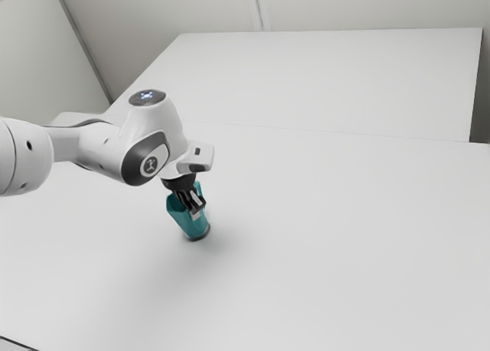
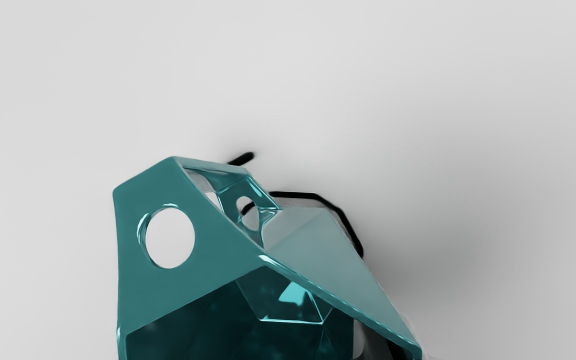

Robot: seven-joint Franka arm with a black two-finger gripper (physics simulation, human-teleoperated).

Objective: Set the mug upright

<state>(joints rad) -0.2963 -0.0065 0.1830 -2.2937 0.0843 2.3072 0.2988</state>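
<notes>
Below the arm (image 1: pixel 150 140), the mug (image 1: pixel 191 224) seems to lean, base lowest, at the counter (image 1: pixel 344 236) — whether the fingers (image 1: pixel 196 204) are open or gripping, I can't tell — its base must sit flat before they leave.

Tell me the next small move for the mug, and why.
I'd probably ease the mug slightly toward the exterior view's right to level its dark base: its open end appears to lean toward that view's left, and the gripper is already at that end.

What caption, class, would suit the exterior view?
Robot arm reaching over a white table, its black tool at a teal mug.
</notes>
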